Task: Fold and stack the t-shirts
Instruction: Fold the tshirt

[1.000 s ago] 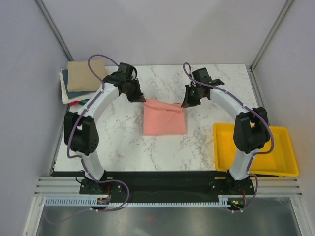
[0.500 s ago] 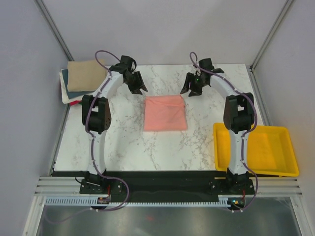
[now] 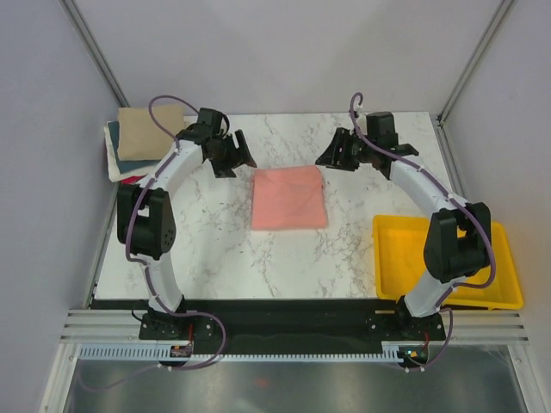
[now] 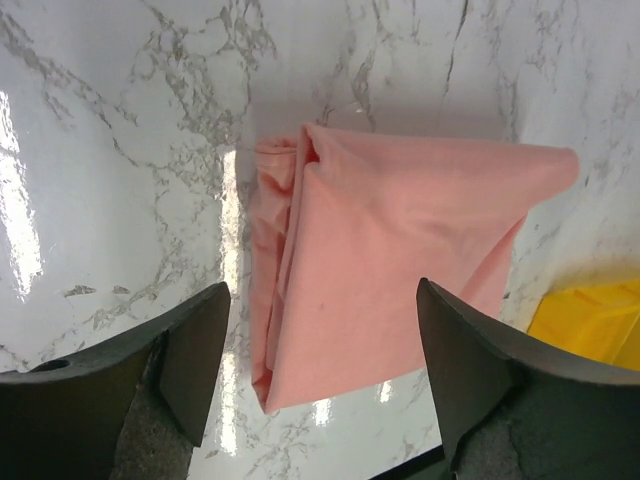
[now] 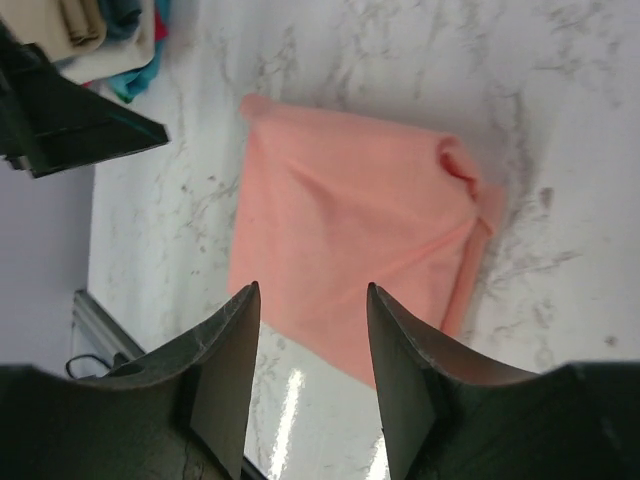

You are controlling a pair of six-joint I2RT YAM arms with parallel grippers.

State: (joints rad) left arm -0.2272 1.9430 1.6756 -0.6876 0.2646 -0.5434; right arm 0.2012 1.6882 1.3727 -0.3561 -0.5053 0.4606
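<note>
Salmon-pink t-shirt (image 3: 289, 198) folded square; left pincer (image 4: 320, 288) and right pincer (image 5: 312, 288) apart, empty.

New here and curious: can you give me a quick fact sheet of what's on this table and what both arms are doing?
Centre: folded salmon-pink cloth t-shirt, flat on the white marble table
Far-left corner: stack of folded t-shirts, tan on top
Near right: yellow plastic tray
Left gripper: open, empty, beyond the shirt's far-left corner
Right gripper: open, empty, beyond its far-right corner
</note>
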